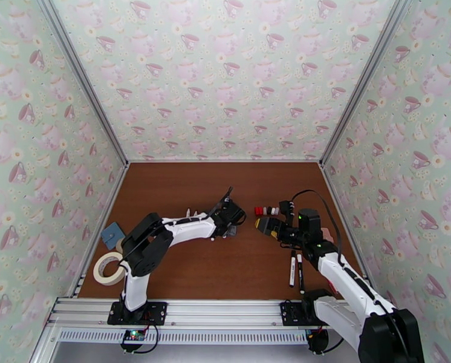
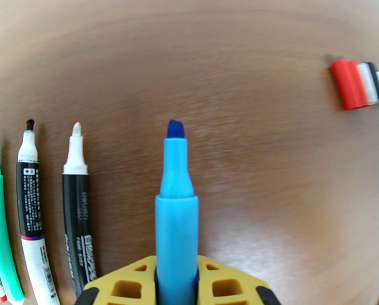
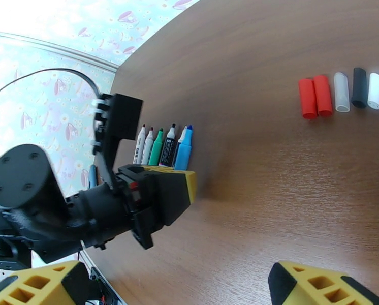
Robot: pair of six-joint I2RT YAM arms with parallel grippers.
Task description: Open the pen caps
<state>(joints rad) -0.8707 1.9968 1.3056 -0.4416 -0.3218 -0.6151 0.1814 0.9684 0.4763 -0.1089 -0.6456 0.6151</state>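
Six pen caps (image 3: 342, 92) rowed on surface (image 1: 183, 189). Left end effector (image 2: 177, 275) pinches uncapped blue pen (image 2: 177, 219), axis parallel to laid-out pens (image 2: 77, 214) leftward. Right end effector (image 1: 265, 225) spread; two pens (image 1: 292, 268) lie behind it, lengthwise near-far, right arm nearer.

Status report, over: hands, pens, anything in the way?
Left hand shut on uncapped blue pen. Right hand open, empty. Loose caps lie in a row. Nothing seen blocking.
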